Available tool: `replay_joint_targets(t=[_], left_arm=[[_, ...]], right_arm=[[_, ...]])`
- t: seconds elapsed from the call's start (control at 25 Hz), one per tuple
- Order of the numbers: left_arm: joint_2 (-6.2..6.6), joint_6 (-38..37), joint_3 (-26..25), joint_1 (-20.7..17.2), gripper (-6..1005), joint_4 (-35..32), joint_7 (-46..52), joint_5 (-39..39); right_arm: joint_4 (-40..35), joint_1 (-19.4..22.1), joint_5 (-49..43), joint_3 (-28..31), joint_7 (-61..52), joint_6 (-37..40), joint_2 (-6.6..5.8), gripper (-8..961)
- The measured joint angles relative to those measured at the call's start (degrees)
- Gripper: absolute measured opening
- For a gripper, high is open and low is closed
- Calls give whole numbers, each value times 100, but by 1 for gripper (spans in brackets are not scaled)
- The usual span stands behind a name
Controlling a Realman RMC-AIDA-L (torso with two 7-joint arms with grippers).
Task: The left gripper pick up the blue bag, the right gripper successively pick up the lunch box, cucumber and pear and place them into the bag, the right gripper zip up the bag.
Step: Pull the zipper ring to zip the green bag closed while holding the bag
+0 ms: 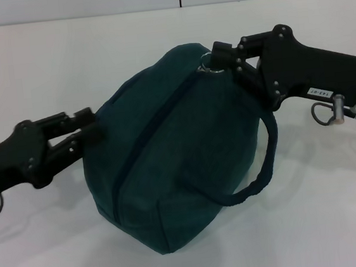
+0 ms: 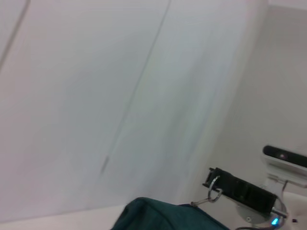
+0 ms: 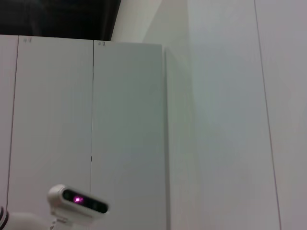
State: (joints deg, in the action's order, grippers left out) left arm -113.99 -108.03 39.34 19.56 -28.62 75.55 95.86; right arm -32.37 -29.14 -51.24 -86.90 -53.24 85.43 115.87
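The right tool (image 1: 216, 58) pinched the zipper ring (image 1: 209, 66) at the blue bag's (image 1: 174, 153) far end. The left tool (image 1: 88, 125) was opening at the opposite end (zipper line ran between them).

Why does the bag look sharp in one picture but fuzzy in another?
Head view: the blue bag is crisp, with soft shadows on the white table. Left wrist view: everything is hazy, so the bag's top and the right gripper look smeared. Right wrist view: pale panels and a white camera unit.
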Motion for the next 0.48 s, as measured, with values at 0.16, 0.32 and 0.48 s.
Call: replay_joint_targets(t=[0.16,0.32,0.48], left_arm=[[14,0,125,312,306,-209,630,184],[-4,23,134,676,327,-539,1377,449],[-20,63,131,893,329,-921,2004,626]], right_arm=[[71,2,-3,-2,13,-2,3,17],[129,4,-13,-2,28,4,-1,17],[187,7,-2,-2,131,36,-2,17]])
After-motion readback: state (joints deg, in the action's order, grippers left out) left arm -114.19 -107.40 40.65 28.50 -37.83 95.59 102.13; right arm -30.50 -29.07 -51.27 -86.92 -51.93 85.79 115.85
